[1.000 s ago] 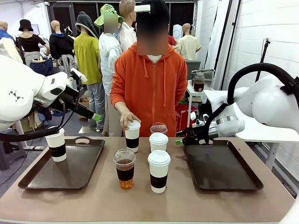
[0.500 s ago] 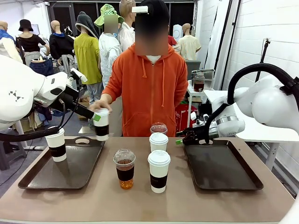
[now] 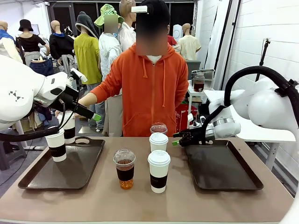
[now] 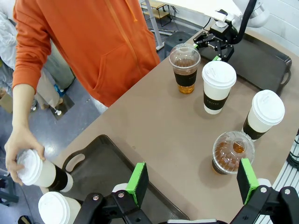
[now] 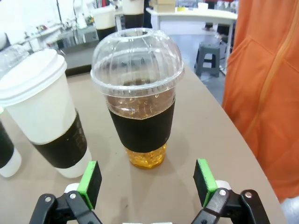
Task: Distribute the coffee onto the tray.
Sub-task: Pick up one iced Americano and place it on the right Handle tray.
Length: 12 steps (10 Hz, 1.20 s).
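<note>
Right wrist view, nearest first: right jaws spread wide, gripping nothing. Just ahead on the worktop (image 5: 196, 135) stands a clear dome-lidded cup (image 5: 140, 112) of brown liquid, with a white lidded cup (image 5: 44, 112) beside it. A third cup (image 5: 4, 158) is cut off at the frame edge.

Left wrist view: left jaws released, empty, high above the worktop. On the left tray (image 4: 107, 163), one white tray cup (image 4: 55, 210) is cropped by the bottom edge. The person's hand (image 4: 16, 147) clasps a held cup (image 4: 49, 175) at the tray's corner.

Front view: held cup half hidden behind the left arm; contact with the tray cannot be told. Right tray (image 3: 219, 165) lies beside the right jaws.
</note>
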Motion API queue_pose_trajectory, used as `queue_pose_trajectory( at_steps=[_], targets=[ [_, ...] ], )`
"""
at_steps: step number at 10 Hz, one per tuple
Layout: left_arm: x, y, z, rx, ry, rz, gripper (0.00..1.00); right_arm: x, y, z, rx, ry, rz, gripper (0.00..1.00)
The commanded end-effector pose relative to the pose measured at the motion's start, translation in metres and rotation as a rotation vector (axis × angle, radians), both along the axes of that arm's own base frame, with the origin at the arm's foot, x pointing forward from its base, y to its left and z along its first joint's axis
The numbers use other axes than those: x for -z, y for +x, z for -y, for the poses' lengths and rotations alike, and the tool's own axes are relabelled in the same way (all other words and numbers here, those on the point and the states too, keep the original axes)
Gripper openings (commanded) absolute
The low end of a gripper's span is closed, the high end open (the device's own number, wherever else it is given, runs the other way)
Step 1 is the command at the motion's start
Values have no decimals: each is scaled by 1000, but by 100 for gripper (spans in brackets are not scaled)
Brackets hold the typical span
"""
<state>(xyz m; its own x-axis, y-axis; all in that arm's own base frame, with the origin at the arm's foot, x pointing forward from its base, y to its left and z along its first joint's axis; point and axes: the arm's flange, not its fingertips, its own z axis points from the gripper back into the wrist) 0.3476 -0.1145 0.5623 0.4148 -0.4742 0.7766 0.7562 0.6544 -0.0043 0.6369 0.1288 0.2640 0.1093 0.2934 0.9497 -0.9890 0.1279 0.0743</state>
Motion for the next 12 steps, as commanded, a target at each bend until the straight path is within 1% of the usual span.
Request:
queue_pose_trajectory(
  at_steps=[1,3,5,12],
  targets=[
    [1,0,-1,5,-8,-7,100,7,11,-7,7,59,25,100],
    [1,0,-1,5,-8,-7,100,11,15,-15,-1,91,35,100],
    [1,0,-1,5,-8,-7,100,13,16,-26,-31,114,21,100],
    [1,0,-1,5,-8,-7,100,17,14,-44,-76,112,10,100]
  ],
)
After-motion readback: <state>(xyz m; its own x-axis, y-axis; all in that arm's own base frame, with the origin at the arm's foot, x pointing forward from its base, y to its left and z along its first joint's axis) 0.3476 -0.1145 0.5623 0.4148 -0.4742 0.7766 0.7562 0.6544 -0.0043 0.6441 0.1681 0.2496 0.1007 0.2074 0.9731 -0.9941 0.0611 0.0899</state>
